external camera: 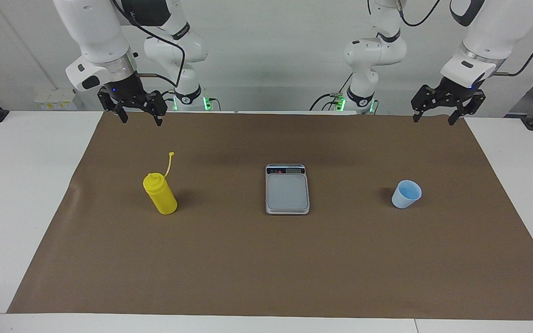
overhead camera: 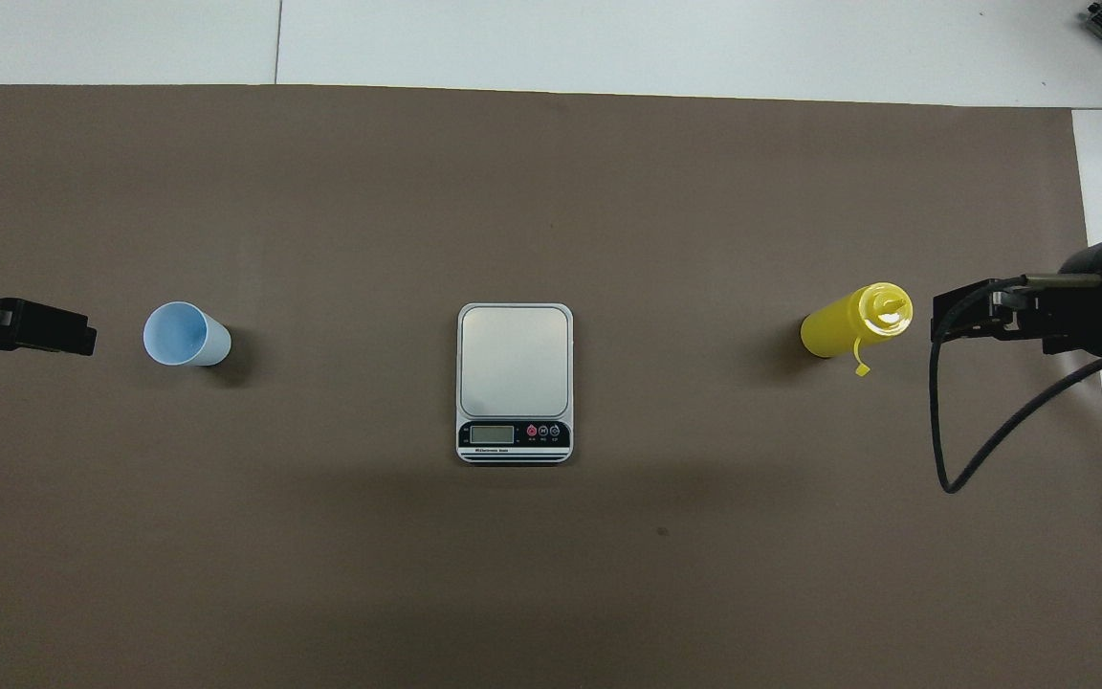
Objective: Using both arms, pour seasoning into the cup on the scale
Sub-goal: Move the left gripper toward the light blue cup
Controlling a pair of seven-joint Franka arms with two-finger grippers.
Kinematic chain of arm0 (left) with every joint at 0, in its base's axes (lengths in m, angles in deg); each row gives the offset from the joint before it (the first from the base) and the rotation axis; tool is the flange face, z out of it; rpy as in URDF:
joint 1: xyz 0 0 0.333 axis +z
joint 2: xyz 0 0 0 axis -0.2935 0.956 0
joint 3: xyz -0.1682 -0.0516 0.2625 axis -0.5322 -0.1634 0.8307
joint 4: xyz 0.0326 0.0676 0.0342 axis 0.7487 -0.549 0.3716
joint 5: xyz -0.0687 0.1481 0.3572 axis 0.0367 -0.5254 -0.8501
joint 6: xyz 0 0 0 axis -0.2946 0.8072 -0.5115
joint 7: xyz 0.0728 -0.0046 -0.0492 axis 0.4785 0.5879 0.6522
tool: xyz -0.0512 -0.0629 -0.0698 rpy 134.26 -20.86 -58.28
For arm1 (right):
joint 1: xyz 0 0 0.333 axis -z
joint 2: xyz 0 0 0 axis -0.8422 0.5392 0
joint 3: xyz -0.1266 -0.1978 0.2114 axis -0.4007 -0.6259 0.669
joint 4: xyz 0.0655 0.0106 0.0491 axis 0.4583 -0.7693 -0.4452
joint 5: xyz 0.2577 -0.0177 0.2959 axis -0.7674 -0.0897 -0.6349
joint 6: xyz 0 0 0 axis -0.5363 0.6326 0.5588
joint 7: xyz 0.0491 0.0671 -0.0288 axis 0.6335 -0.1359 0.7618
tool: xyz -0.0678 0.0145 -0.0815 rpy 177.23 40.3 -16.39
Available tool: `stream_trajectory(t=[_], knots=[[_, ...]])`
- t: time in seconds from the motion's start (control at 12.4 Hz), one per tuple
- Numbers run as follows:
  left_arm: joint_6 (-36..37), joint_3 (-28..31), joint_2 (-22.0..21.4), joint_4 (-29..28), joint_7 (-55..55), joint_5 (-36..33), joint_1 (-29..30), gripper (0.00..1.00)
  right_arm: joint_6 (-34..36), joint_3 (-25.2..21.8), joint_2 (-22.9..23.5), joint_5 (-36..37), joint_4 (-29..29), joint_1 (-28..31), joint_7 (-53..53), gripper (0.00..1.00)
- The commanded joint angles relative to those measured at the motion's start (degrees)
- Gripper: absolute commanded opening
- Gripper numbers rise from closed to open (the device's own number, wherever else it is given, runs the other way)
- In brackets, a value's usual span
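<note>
Both claws hang spread and empty in the air: the left gripper (external camera: 434, 115) toward the cup's end of the table, the right gripper (external camera: 139, 115) toward the bottle's. Nothing looks begun. With the scale (external camera: 287, 188) as landmark, the cup (external camera: 405, 194) stands well apart toward the left arm's end (not on the plate), the seasoning (external camera: 160, 193) toward the right arm's. Placing and pouring remain.

Bottle (external camera: 160, 194), scale (external camera: 287, 188), cup (external camera: 406, 194) are sitting well apart in one row on the desk (external camera: 266, 268); wide bare gaps between them, nothing crowding any from above.
</note>
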Motion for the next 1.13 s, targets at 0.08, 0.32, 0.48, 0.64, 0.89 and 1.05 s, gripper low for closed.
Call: stream_trajectory(t=[0.08, 0.32, 0.48, 0.64, 0.89, 1.05], knots=[[0.44, 0.13, -1.01, -1.34, 0.23, -1.09, -0.6, 1.0, 0.53, 0.22, -1.04, -0.1, -0.79, 0.51, -0.35, 1.0], [0.44, 0.12, -1.01, -1.43, 0.14, -1.09, -0.6, 1.0, 0.53, 0.22, -1.04, -0.19, -0.79, 0.51, -0.26, 1.0], [0.44, 0.12, -1.01, -1.43, 0.14, -1.01, -0.6, 1.0, 0.53, 0.13, -1.04, -0.1, -0.79, 0.51, -0.26, 1.0], [0.27, 0.12, -1.01, -1.51, 0.23, -1.01, -0.6, 1.0, 0.53, 0.13, -1.04, -0.1, -0.79, 0.51, -0.26, 1.0], [0.09, 0.12, -1.01, -1.51, 0.84, -0.92, -0.52, 1.0, 0.53, 0.13, -1.04, -0.1, -0.79, 0.51, -0.35, 1.0], [-0.08, 0.21, -1.01, -1.51, 0.49, -0.92, -0.25, 1.0, 0.53, 0.13, -1.04, -0.1, -0.79, 0.51, -0.26, 1.0]])
